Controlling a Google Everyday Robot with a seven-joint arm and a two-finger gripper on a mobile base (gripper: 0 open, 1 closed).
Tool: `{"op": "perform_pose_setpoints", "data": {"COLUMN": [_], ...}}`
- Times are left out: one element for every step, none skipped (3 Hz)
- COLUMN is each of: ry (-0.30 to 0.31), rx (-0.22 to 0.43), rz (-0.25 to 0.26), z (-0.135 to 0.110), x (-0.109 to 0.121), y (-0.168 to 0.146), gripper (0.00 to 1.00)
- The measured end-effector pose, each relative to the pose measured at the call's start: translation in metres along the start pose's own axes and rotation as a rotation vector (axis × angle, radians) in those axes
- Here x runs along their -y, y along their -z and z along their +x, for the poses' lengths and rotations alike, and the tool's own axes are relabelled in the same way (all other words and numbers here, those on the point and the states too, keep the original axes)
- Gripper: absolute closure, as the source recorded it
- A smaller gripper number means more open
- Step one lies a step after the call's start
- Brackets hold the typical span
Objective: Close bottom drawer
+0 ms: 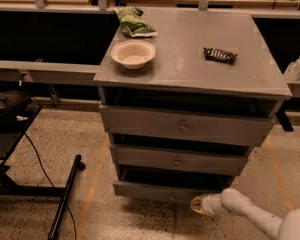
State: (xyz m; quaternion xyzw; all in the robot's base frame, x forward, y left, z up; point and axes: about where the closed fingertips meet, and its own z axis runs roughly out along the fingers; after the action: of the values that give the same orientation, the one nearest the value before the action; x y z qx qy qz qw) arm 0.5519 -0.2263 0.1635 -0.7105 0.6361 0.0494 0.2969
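Note:
The grey wooden cabinet (190, 69) has three drawers, all pulled out a little. The bottom drawer (155, 191) is the lowest and narrowest, and its low plain front stands out from the cabinet with a dark gap above it. My gripper (196, 204) is at the end of the white arm that comes in from the lower right. It sits low, at the right part of the bottom drawer's front, just below its lower edge. The drawer's knob is not clear to see.
On the cabinet top lie a white bowl (133, 53), a green bag (132, 23) and a dark snack bar (220, 55). A black stand with a cable (65, 196) lies on the floor at the left. A long bench runs behind, and a bottle (293, 69) is at the right.

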Motion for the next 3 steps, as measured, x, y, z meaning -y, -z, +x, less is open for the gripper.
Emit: {"op": "perform_pose_setpoints", "data": {"ry": [-0.049,-0.055,-0.048], "rx": [0.081,0.094,0.088], "rz": [-0.046,-0.064,-0.109], "z": [0.004,0.007,0.004], "x": [-0.010,-0.011,-0.026], "y": [-0.012,-0.009,-0.023], "gripper": [1.00,1.00,1.00]}}
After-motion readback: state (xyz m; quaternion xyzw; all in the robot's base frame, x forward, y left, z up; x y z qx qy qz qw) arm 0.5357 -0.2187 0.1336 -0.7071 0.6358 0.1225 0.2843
